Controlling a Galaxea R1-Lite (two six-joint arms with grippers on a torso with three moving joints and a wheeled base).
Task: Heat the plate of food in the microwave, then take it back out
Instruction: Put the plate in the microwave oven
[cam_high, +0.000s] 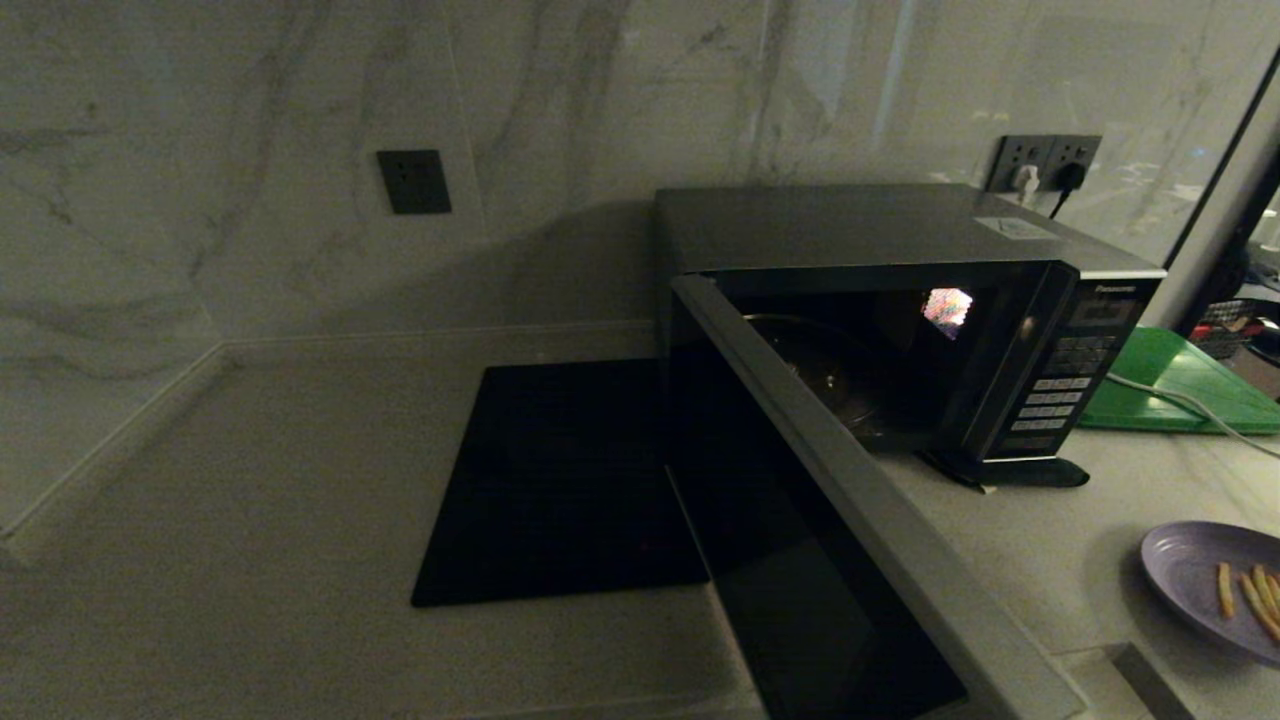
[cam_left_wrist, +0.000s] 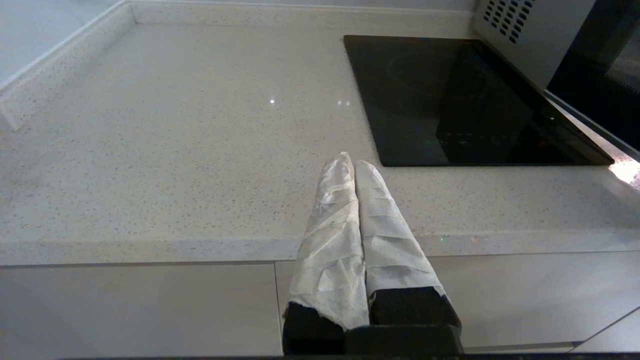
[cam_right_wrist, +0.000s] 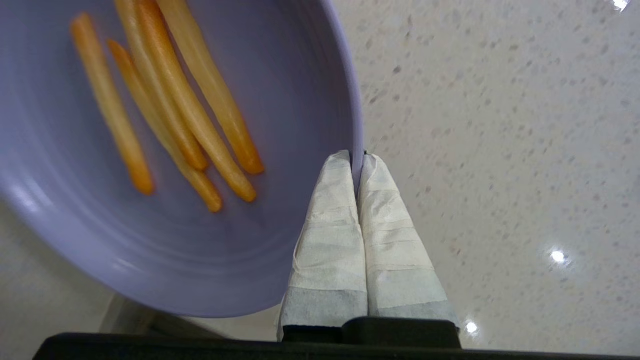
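The microwave (cam_high: 900, 260) stands at the back of the counter with its door (cam_high: 800, 520) swung wide open toward me and its lit cavity showing a glass turntable. The plate of food (cam_high: 1195, 575), a pale lavender plate with several orange-yellow sticks, sits at the counter's right front. In the right wrist view my right gripper (cam_right_wrist: 357, 161) is shut on the plate of food's (cam_right_wrist: 280, 100) rim, one wrapped finger inside and one outside. My left gripper (cam_left_wrist: 350, 162) is shut and holds nothing, hovering over the counter's front edge, left of the microwave's side (cam_left_wrist: 525, 40).
A flat black glass square (cam_high: 560, 480) lies in the counter left of the microwave. A green board (cam_high: 1170, 380) with a white cable across it sits behind right. Wall sockets (cam_high: 1045, 160) with plugs are behind the microwave. The open door juts over the counter's front.
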